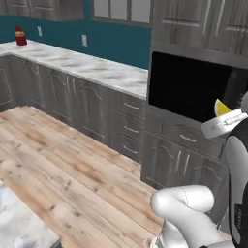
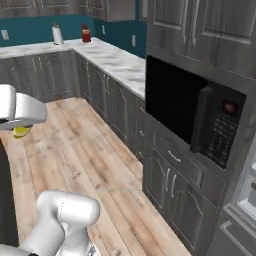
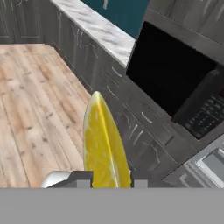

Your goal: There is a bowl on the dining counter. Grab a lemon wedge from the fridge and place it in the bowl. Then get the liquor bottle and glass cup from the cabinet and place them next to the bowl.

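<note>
The two-finger gripper [image 3: 109, 180] is clamping the glossy yellow lemon wedge [image 3: 105, 144], sitting at six o'clock in the hand view. Carry step underway, I'd say; next it needs finding the dining counter's bowl.

You see a yellow lemon wedge [image 3: 105, 144] with a paler rind edge, between the dark fingertips [image 3: 81, 178] of the tool [image 3: 109, 180]. The floor [image 1: 63, 164] is pale wood planks, the table [image 1: 92, 65] white-grey marble, the cabinets [image 1: 72, 101] dark grey woodgrain, the wall [image 1: 116, 41] teal, the microwave [image 2: 195, 110] black.
</note>
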